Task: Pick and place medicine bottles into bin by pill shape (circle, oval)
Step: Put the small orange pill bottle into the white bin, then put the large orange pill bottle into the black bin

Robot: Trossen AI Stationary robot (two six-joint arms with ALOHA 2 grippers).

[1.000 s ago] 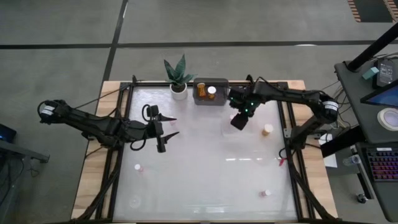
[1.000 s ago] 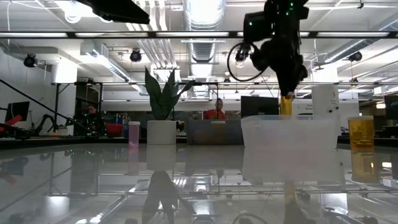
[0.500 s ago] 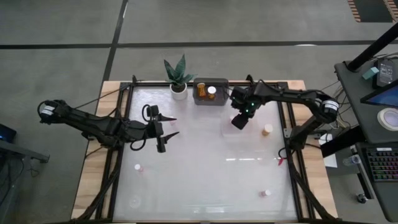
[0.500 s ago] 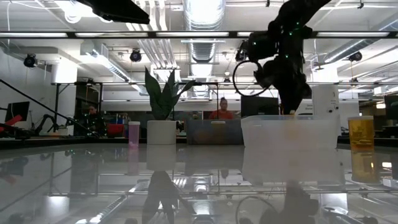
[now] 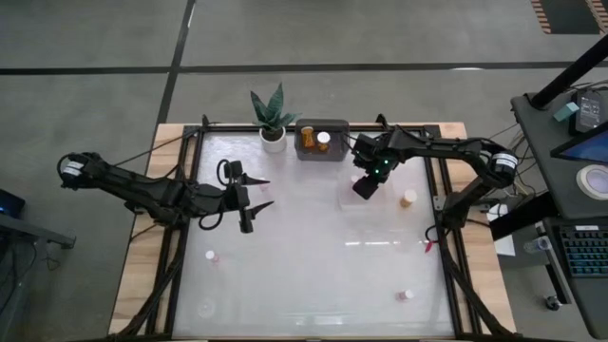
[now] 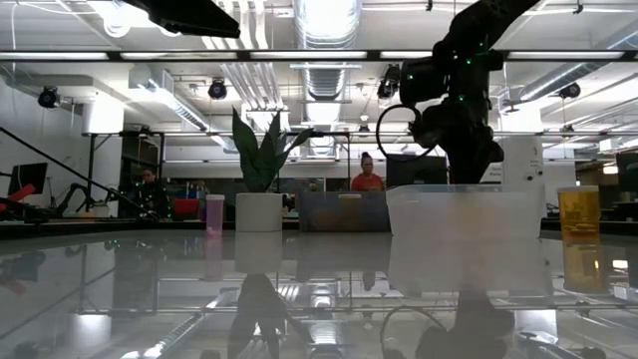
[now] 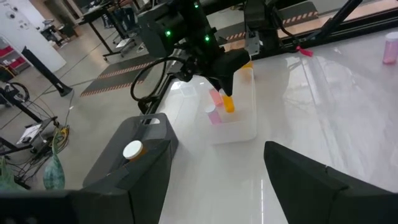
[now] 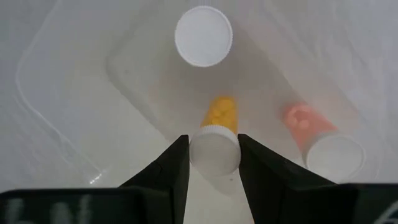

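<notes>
Since a second ago your right gripper (image 5: 367,184) has dropped lower over the clear bin (image 7: 239,118), and the amber bottle (image 8: 216,140) has sunk behind the bin's wall in the low view.

Nearest you, two small pinkish bottles sit apart on the table: one (image 5: 211,256) on the left and one (image 5: 406,295) on the right. Your left gripper (image 5: 253,199) hangs over the table's left half, fingers spread wide with nothing between them.

Farther on, the right gripper's fingers (image 8: 169,169) clamp the amber bottle by its white cap. Inside the clear bin, a pink bottle (image 8: 317,140) lies just beside it and an upright white-capped bottle (image 8: 203,36) stands past it. Another amber bottle (image 5: 408,198) stands to the right of the bin.

At the far edge, a grey bin (image 5: 322,152) holds two more bottles, beside the potted plant (image 5: 272,120).
</notes>
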